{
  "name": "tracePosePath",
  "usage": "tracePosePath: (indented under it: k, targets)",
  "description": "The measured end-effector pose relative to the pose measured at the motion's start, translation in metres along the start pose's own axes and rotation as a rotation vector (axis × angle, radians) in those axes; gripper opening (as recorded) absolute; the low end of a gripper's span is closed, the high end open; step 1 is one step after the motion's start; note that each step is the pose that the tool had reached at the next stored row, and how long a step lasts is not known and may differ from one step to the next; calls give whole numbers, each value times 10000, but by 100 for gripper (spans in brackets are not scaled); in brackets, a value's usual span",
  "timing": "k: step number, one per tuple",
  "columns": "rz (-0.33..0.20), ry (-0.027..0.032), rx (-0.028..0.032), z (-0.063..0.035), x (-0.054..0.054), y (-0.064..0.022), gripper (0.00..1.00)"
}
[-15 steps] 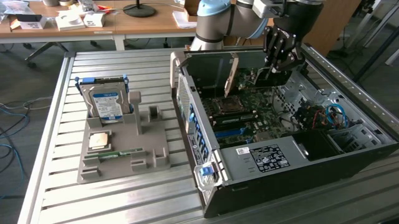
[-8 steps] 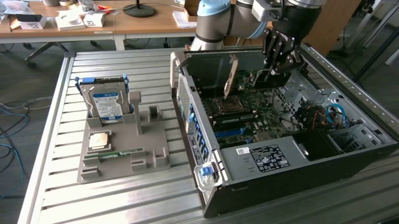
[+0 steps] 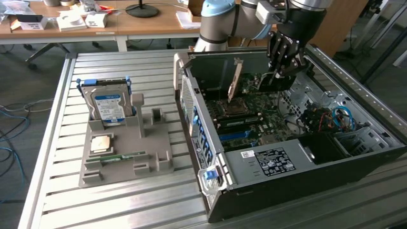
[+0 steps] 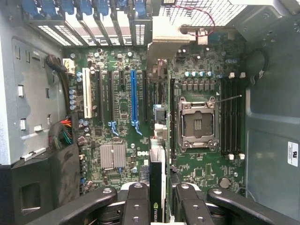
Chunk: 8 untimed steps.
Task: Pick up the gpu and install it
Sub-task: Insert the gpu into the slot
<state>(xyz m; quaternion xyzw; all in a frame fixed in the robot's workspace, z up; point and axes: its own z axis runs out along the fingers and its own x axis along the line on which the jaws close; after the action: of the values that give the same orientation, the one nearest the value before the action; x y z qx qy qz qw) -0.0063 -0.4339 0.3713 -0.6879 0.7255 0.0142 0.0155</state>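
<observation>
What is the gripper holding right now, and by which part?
The gpu, standing on edge over the motherboard. The gripper pinches its upper edge, at the end away from the metal bracket.

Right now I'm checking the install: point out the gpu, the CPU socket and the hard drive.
gpu [image 4: 157,185]: wrist view, its edge by the logo.
CPU socket [image 4: 197,123]: wrist view, middle of the socket.
hard drive [image 3: 108,107]: exterior view, its blue-white label.

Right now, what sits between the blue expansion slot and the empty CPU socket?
The gpu, standing edge-on between the blue expansion slot and the CPU socket; the wrist view shows it.
</observation>
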Motion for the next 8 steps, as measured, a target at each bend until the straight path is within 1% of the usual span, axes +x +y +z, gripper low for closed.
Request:
tracePosePath:
  k: [6, 8]
  targets:
    - [-20, -1, 18, 22, 4, 57, 26]
    - [-22, 1, 18, 22, 4, 58, 26]
